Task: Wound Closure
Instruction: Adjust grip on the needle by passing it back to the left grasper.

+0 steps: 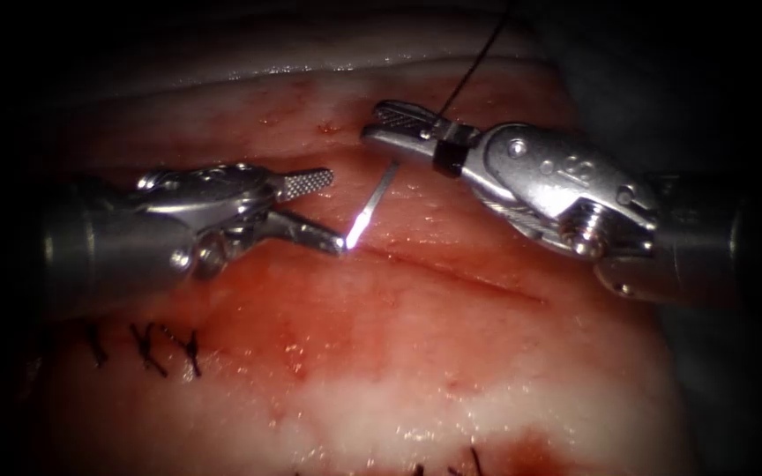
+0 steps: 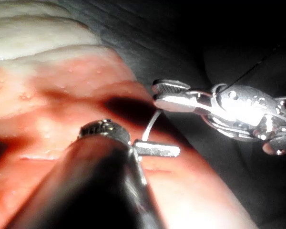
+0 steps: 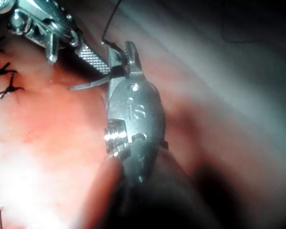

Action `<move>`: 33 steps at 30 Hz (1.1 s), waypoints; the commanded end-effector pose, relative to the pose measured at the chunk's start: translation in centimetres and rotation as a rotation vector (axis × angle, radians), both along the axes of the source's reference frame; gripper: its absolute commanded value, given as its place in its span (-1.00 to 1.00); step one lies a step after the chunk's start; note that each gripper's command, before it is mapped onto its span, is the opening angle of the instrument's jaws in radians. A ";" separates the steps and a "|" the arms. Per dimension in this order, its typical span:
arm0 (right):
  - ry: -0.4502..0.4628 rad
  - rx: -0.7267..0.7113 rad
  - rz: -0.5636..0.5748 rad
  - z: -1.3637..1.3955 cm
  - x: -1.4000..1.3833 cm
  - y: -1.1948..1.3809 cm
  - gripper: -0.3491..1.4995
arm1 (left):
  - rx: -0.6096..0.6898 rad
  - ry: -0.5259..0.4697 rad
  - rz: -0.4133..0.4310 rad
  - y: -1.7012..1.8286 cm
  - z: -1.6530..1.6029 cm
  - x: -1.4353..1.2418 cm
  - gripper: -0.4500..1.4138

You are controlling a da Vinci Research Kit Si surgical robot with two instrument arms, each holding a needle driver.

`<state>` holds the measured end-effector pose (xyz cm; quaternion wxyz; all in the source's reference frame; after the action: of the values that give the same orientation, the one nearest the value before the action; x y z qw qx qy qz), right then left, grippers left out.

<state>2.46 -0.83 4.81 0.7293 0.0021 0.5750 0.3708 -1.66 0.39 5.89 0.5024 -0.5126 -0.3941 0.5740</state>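
My left tool [image 1: 337, 211] hovers over the tissue [image 1: 416, 353] with its jaws wide open and nothing between them. The curved needle [image 1: 372, 204] hangs free above the tissue, not in it. Its bright point sits right at the tip of the left tool's lower jaw. My right tool [image 1: 372, 122] comes in from the right, shut on the needle near its thread end. The right wrist view has the needle [image 3: 88, 85] sticking out sideways from these jaws [image 3: 121, 47]. Black thread [image 1: 478, 57] rises from the right tool. In the left wrist view the needle [image 2: 152, 121] bridges both tools.
The cut [image 1: 460, 273] runs as a thin line from under the needle point toward the right. Dark finished stitches [image 1: 147, 348] sit at the lower left, with more [image 1: 474, 460] at the near edge. Red fluid wets the tissue around the cut.
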 end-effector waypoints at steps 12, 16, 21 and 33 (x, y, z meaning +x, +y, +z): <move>0.043 -0.027 -0.020 0.01 0.10 0.01 -1.00 | 0.077 0.006 -0.009 -0.03 0.21 -0.24 0.03; 0.044 -0.027 -0.021 0.00 0.10 0.00 -1.00 | 0.077 0.023 0.020 -0.04 0.20 -0.26 -0.82; 0.044 -0.024 -0.031 -0.03 0.11 -0.03 -1.00 | 0.085 0.017 0.063 -0.05 0.20 -0.26 -1.00; 0.082 -0.002 0.034 0.00 0.16 -0.04 0.25 | 0.226 -0.078 -0.011 0.07 0.12 -0.23 -1.00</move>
<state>2.54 -0.89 4.76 0.6942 0.0049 0.6047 0.3903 -1.83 0.45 5.97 0.5486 -0.4805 -0.4753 0.4922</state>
